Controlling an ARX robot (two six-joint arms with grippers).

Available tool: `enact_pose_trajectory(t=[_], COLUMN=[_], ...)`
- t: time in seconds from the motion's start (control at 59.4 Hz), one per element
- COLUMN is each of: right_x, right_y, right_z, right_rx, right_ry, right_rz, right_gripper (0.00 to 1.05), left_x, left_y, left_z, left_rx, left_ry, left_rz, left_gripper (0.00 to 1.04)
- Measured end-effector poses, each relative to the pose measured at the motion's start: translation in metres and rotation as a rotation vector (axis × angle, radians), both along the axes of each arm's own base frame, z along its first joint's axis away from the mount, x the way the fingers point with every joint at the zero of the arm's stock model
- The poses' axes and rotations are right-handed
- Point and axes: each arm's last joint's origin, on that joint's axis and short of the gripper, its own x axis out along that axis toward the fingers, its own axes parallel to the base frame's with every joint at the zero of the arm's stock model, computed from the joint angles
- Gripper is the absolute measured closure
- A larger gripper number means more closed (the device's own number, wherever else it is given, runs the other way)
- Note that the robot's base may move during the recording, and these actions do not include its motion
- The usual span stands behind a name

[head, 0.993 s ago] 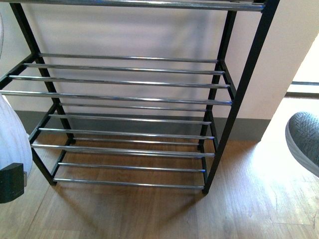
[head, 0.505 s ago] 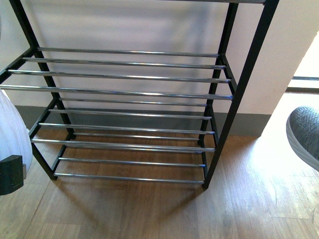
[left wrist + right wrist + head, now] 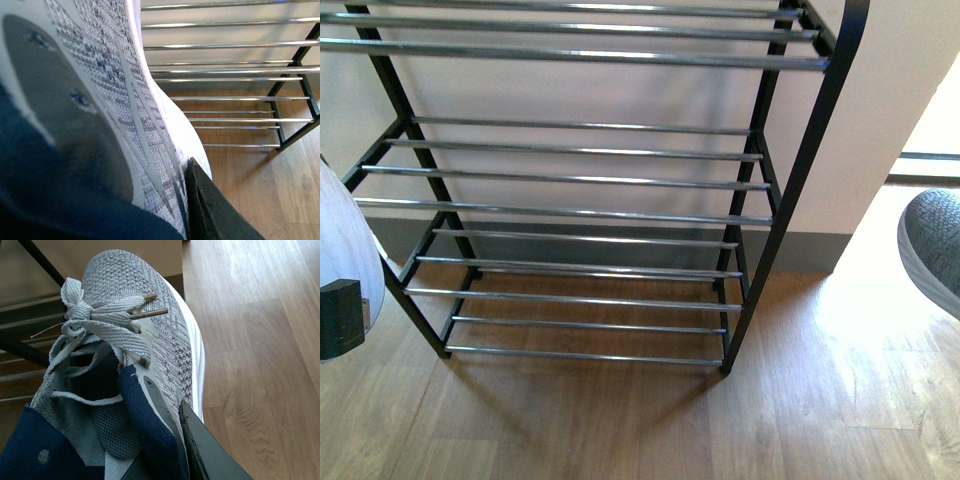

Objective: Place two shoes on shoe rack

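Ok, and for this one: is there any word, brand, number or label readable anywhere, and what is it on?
None: no view shows readable text.
left sneaker: plain grey knit and a smooth grey side patch, no lettering.
right sneaker: laces, knit and navy lining with one small pale dot, too small to read as a mark.
shoe rack: bare chrome rods and black uprights, no sticker or label.
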Motion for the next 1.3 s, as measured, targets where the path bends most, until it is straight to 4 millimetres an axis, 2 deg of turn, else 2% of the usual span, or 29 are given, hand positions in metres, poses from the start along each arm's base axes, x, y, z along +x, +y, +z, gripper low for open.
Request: enact_pose_trajectory(t=[1.027, 1.179, 1.229, 1.296], right_x=[0.0, -0.001, 0.002, 0.007], right_y=[0.0, 0.0, 0.0, 0.0], right_z=[0.0, -0.008, 0.0, 0.013], right_rx=[-0.001, 0.001, -0.039, -0.067], right_ry=[-0.002, -0.238, -0.359, -0.433], right_rz=[-0.001, 0.003, -0.006, -0.019], right_gripper=[1.04, 1.04, 1.04, 1.04], left_x=[0.0, 0.0, 0.0, 0.0], left_y=[0.0, 0.0, 0.0, 0.0], left_z=[0.0, 0.0, 0.0, 0.0], left_rx=[0.0, 0.0, 0.0, 0.0], left_ry=[-0.002, -0.002, -0.002, -0.002], left_rz=[0.002, 0.003, 0.003, 0.002], left_gripper=[1.02, 1.02, 1.02, 1.02])
